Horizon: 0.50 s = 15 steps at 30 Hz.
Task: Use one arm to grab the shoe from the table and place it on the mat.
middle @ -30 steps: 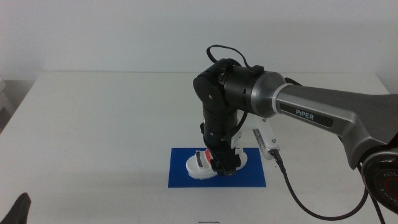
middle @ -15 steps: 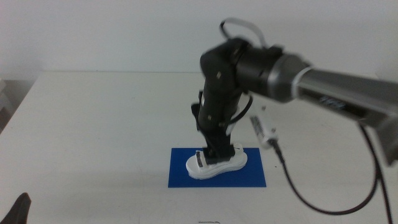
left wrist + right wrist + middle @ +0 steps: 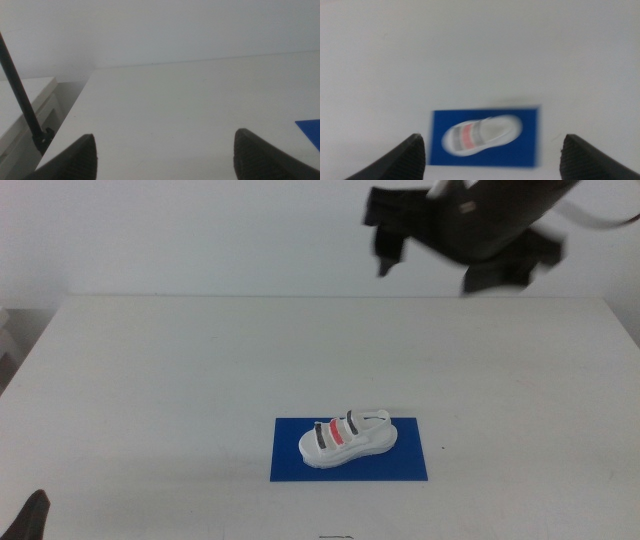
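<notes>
one shoe (image 3: 347,439), released since a second ago, rests on the mat (image 3: 410,462) near the table (image 3: 160,380) front edge. right gripper (image 3: 455,255), jaws spread and empty, is now raised high over the far edge; placement looks complete. left gripper (image 3: 162,155) waits, jaws spread, at the front left corner.

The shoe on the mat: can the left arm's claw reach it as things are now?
Probably yes. The shoe lies alone on the mat, with bare table between it and the waiting left claw. The right claw is open, high above.
</notes>
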### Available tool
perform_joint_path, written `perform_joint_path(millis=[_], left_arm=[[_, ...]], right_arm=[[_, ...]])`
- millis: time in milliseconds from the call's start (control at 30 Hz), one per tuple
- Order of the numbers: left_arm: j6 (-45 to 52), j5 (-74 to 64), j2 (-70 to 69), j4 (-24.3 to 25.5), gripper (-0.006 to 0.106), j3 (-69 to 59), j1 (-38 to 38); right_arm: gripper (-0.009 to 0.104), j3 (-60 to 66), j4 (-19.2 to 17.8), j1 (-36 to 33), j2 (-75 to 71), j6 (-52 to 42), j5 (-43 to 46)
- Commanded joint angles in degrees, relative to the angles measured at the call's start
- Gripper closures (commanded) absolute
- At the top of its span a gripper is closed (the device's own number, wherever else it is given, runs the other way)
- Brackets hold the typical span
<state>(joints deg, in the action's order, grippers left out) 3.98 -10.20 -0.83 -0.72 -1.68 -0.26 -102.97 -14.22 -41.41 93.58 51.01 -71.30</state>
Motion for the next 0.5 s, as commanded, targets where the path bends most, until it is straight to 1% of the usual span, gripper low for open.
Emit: perform_joint_path(millis=[0,67,133,233,300,400,467], left_arm=[[-0.84,4.74,-0.88,-0.49,0.007,0.19,-0.03],[-0.84,4.74,-0.88,-0.49,0.007,0.19,-0.03],[-0.84,4.74,-0.88,-0.49,0.007,0.19,-0.03],[-0.84,4.74,-0.88,-0.49,0.007,0.19,-0.03],[-0.84,4.74,-0.88,-0.49,0.007,0.19,-0.03],[-0.84,4.74,-0.88,-0.49,0.007,0.19,-0.03],[-0.84,4.74,-0.88,-0.49,0.007,0.19,-0.03]], right_arm=[[0.025,-1.37,-5.22,0.33,-5.04,-16.28,-3.13],[0.025,-1.37,-7.23,0.33,-6.34,-24.39,-2.97],[0.025,-1.3,-6.91,0.8,-8.2,-30.01,-1.8],[0.025,0.24,-5.82,3.66,-12.47,-33.87,0.62],[0.025,3.62,-5.84,6.88,-16.94,-33.81,3.32],[0.025,13.22,-6.75,11.28,-25.49,-34.07,12.49],[0.025,20.64,-5.91,15.5,-31.75,-35.56,20.64]])
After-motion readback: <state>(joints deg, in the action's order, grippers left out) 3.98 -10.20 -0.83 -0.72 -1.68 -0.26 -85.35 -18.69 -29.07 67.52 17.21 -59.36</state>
